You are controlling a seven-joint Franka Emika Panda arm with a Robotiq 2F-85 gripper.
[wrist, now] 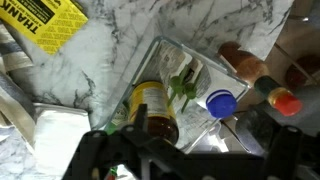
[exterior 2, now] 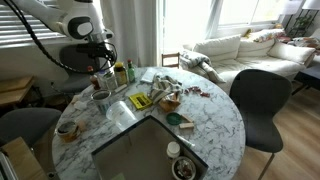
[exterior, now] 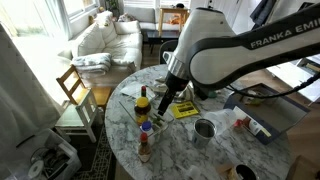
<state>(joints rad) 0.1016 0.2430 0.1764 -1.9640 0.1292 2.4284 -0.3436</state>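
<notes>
The gripper (exterior: 164, 102) hangs with its black fingers spread, pinching nothing. In an exterior view it is just at 3 o'clock of the bottle (exterior: 143, 104). The bottle is round glass with a yellow label and a yellow cap, and it stands upright near the table's 9 o'clock edge. In the wrist view it shows at 6 o'clock, just above the gripper's dark frame.

At 6 o'clock of the bottle stands a blue-capped bottle (exterior: 146, 128), and beyond that a red-capped one (exterior: 145, 150). Nothing stands between the fingers and the bottle. The wrist view shows a clear rectangular glass dish (wrist: 165, 55) by the three. A flat yellow printed paper (exterior: 186, 111) lies at 3 o'clock of the gripper, and a round steel cup (exterior: 204, 130) stands at 4 o'clock. The glossy white arm (exterior: 230, 50) reaches in from 2 o'clock.

The table (exterior: 180, 155) is round, of white marble with grey veins. A slatted wooden chair (exterior: 74, 88) stands at its 9 o'clock. A sofa (exterior: 105, 38) under rumpled white covers sits at 11 o'clock by bright windows.
</notes>
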